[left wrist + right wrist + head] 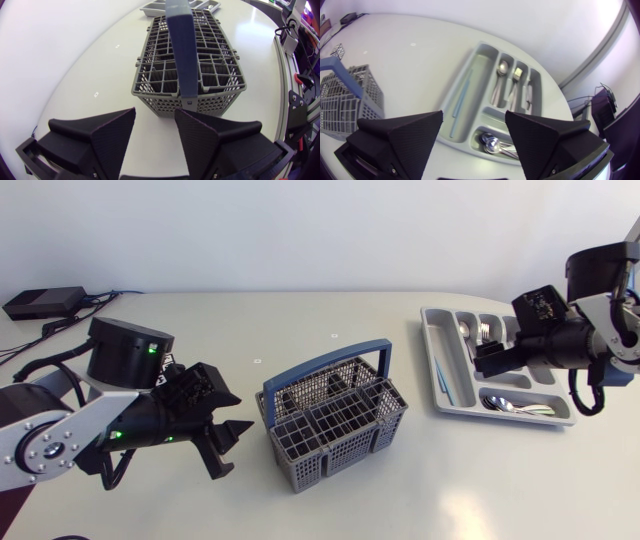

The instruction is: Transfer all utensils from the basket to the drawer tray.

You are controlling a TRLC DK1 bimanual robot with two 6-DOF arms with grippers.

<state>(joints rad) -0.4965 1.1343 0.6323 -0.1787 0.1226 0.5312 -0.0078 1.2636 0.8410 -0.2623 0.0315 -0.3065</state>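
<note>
left gripper (155, 111): fingers spread wide, nothing between them.
just ahead of left fingers: basket (210, 102), its near wall facing the fingertips, close but not touching.
over the basket: blue handle (180, 45) arches across the middle and hides a strip of cells.
basket cells: those in view look empty; under the handle, cannot tell.
right gripper (474, 114): fingers wide, holding nothing, hanging over the drawer tray (475, 70).
under right fingers: crosswise tray slot with a few spoons (492, 144).
beside the left-hand finger: thin pale blue stick (461, 102) in the long slot.
ahead of right fingers: a spoon (503, 67) and a fork (517, 75), each in its own narrow slot.
task things: utensils lie in the tray; none seen in the basket.
step (judged): final check, task likely near done.
to do it well: look down past both sides of the handle before calling it finished. if a piece remains, come straight down with the fingers either side of the utensil, clear of the handle, and lift vertically so the basket does not tip.
</note>
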